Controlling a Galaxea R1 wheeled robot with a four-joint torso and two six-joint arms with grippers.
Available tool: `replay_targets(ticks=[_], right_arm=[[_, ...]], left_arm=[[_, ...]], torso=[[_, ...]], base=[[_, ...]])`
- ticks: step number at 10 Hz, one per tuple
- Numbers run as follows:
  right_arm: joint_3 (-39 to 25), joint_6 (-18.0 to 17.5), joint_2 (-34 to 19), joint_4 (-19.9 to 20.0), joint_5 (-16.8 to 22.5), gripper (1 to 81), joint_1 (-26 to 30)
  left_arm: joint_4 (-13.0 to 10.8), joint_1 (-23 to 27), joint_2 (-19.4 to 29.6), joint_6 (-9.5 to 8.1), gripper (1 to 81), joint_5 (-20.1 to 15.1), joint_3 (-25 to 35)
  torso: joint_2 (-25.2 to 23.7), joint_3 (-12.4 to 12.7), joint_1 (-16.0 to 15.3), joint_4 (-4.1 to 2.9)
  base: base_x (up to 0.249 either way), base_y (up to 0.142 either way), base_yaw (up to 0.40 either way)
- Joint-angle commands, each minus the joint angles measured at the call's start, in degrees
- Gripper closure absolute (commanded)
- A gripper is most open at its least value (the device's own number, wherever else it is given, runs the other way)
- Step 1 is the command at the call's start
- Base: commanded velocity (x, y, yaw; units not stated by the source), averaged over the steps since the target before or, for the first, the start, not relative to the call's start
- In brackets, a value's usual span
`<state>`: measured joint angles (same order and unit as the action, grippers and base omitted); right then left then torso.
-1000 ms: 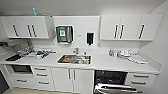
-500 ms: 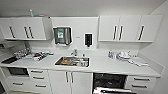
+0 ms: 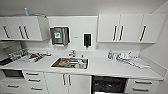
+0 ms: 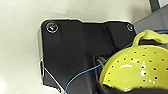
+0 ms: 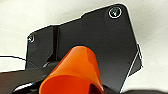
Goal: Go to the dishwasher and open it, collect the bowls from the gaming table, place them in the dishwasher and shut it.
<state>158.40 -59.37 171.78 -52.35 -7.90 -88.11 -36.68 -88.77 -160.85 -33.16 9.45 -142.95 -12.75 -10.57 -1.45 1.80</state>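
Left wrist view has a yellow perforated bowl [image 4: 136, 67] and right wrist an orange bowl [image 5: 75, 72], both likely light, stiff plastic, best rim-gripped; pincer states untellable; open dishwasher [image 3: 108, 85] under the counter [image 3: 107, 67].

Yellow perforated bowl [image 4: 136, 68], orange bowl [image 5: 75, 73], white counter [image 3: 105, 66].
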Motion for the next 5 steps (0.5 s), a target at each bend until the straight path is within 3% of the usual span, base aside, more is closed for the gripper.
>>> replay_targets(ticks=[1,5], right_arm=[[0.05,0.22,-0.27,-0.12,1.75,81.1,3.25],[-0.04,0.22,-0.27,-0.21,1.75,81.1,3.42]], left_arm=[[-0.32,2.59,1.15,0.02,81.1,-1.63,0.12],[-0.32,2.50,1.32,-0.06,81.1,-1.63,0.21]], torso=[[0.00,0.00,0.02,0.00],[-0.02,0.02,0.06,0.00]], base=[[0.136,0.000,0.000],[0.135,0.000,0.000]])
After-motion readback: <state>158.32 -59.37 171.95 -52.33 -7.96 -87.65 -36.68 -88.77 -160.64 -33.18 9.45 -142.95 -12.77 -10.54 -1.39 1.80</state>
